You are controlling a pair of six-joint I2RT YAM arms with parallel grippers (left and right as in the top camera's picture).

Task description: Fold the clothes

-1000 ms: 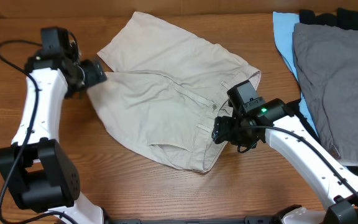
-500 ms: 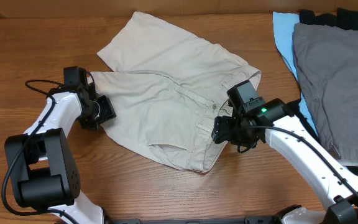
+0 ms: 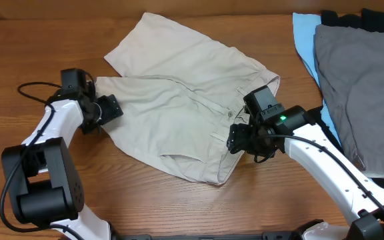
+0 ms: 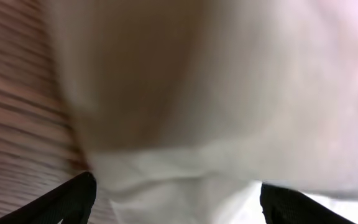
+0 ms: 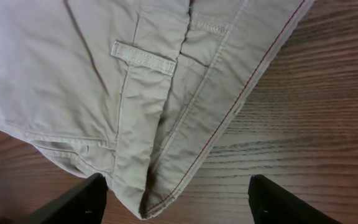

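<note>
The clothes, a pair of light beige shorts (image 3: 185, 107), lie spread on the wooden table with the waistband toward the right. My left gripper (image 3: 115, 107) is at the shorts' left leg edge. The left wrist view is blurred, with beige cloth (image 4: 185, 124) filling it. That gripper (image 4: 179, 205) is open, its fingertips (image 4: 73, 199) wide apart with cloth between them. My right gripper (image 3: 234, 141) hovers at the lower waistband corner. It (image 5: 179, 202) is open, and the folded waistband corner (image 5: 160, 186) with its belt loop (image 5: 143, 57) lies between its fingers.
At the right side lie grey shorts (image 3: 359, 87) on a light blue garment (image 3: 305, 37), with a black garment (image 3: 359, 19) behind them. Bare wood (image 5: 303, 124) shows to the right of the waistband.
My left gripper came down from the upper left to the shorts' left edge, then shifted slightly up. The right arm and the shorts have stayed still.
</note>
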